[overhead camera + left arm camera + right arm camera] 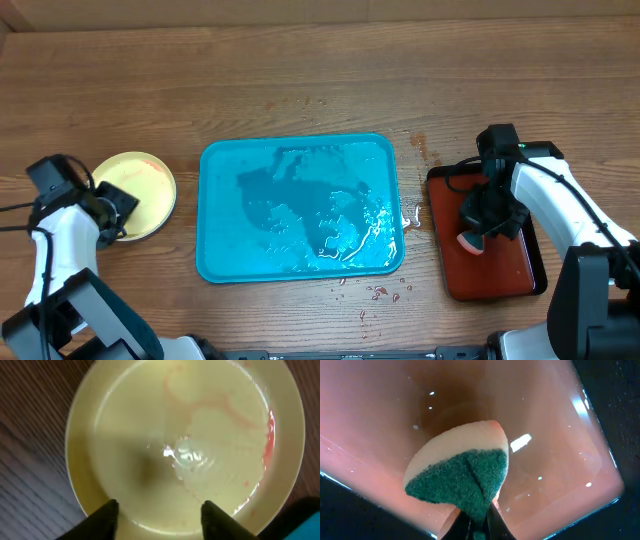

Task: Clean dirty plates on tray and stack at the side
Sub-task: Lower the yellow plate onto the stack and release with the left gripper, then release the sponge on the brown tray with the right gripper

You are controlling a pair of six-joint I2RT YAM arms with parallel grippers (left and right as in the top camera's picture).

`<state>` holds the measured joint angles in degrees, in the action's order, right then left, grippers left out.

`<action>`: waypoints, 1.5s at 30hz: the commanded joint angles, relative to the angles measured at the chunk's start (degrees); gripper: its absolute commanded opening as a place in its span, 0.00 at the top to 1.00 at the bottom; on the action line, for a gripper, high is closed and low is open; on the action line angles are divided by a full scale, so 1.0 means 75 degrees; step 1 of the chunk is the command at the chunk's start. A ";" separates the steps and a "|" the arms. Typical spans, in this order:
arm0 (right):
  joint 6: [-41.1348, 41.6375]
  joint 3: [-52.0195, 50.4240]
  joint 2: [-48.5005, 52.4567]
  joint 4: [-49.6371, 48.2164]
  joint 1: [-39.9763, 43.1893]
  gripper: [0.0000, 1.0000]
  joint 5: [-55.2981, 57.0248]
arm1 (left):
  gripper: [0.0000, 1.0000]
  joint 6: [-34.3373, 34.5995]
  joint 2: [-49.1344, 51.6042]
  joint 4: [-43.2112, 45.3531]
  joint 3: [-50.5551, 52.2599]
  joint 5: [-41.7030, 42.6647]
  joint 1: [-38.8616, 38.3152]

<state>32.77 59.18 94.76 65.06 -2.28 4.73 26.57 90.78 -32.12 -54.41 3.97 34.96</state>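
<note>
Wood table (300, 70): turquoise tray (204, 212) wet; sponge (465, 475) over red-brown tray (500, 272); plate (145, 190) sauce-smeared.

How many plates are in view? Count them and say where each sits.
1. A yellow-green plate sits on the table, left of the turquoise tray, by the left gripper. More plates may be stacked beneath it, hidden.

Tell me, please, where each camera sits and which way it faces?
Overhead: above wooden table, facing down on turquoise rectangular plastic tray, yellow-green round plastic plate, dark red-brown tray; left arm, right arm show.
Left wrist: on left arm, facing that plate; left end effector open.
Right wrist: on right arm, facing red-brown tray; right end effector shut on green-and-cream sponge.
Shared: overhead and left wrist show the plate.
</note>
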 commanded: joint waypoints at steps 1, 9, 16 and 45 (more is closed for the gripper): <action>0.0000 0.0017 -0.0175 0.0015 0.0020 0.95 0.0015 | 0.43 -0.0087 0.0015 -0.0525 -0.0653 0.0076 -0.0224; -0.0119 0.0017 -0.0175 0.0020 0.0020 0.96 0.0017 | 0.38 -0.1110 -0.0519 -0.2294 -0.2614 0.0041 -0.0758; 0.0061 0.0017 -0.0175 -0.0119 0.0020 0.96 0.0277 | 0.31 -0.1518 -0.1142 -0.3716 -0.3593 0.0020 -0.1396; -0.1029 0.2078 -0.1236 0.0632 -0.0058 0.38 0.0411 | 0.01 -0.2929 -0.2512 -0.4835 -0.5237 0.0420 -0.2413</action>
<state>29.74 69.47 90.78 70.06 -2.28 6.92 10.96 76.53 -67.05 -88.58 6.09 19.07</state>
